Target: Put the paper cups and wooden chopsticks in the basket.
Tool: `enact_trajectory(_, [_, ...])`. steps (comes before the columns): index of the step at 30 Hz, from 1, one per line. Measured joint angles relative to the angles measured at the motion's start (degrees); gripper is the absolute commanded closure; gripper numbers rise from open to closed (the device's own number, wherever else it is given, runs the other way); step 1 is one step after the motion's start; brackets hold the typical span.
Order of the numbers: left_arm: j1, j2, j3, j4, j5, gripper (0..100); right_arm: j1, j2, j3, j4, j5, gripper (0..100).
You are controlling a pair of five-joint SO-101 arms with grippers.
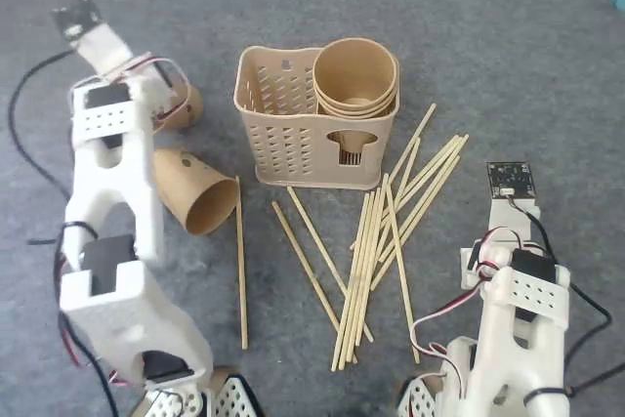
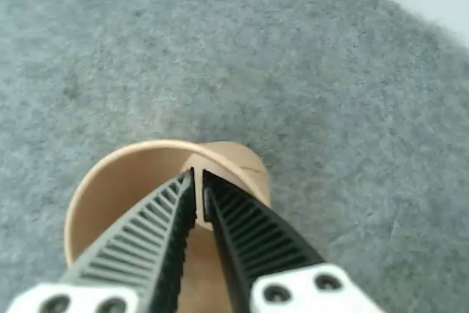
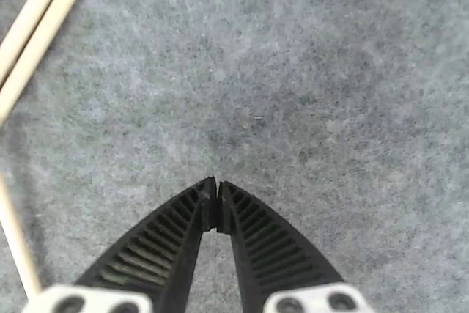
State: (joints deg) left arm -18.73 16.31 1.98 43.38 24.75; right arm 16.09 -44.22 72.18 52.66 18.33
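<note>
My left gripper (image 2: 198,175) is shut on nothing at the mouth of a brown paper cup (image 2: 117,181). That cup (image 1: 186,104) lies at the table's left, beside the beige perforated basket (image 1: 283,134). Stacked paper cups (image 1: 355,73) stand in the basket's right end. A second loose cup (image 1: 197,192) lies on its side in front of the first one. Several wooden chopsticks (image 1: 376,231) are scattered in front of the basket, and one (image 1: 241,261) lies apart to their left. My right gripper (image 3: 218,185) is shut on nothing over bare carpet, with chopsticks (image 3: 37,16) nearby.
Grey carpet (image 1: 508,75) covers the table, with free room right of the basket. Cables (image 1: 24,95) trail beside the left arm. The right arm's body (image 1: 518,310) stands at the front right, next to the chopstick pile.
</note>
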Motion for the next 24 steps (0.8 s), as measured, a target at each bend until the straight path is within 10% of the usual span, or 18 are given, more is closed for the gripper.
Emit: enact_trajectory(24, [0.88, 1.85, -19.78, 21.27, -1.93, 84, -0.09, 0.0, 0.0, 0.0, 0.0, 99.1])
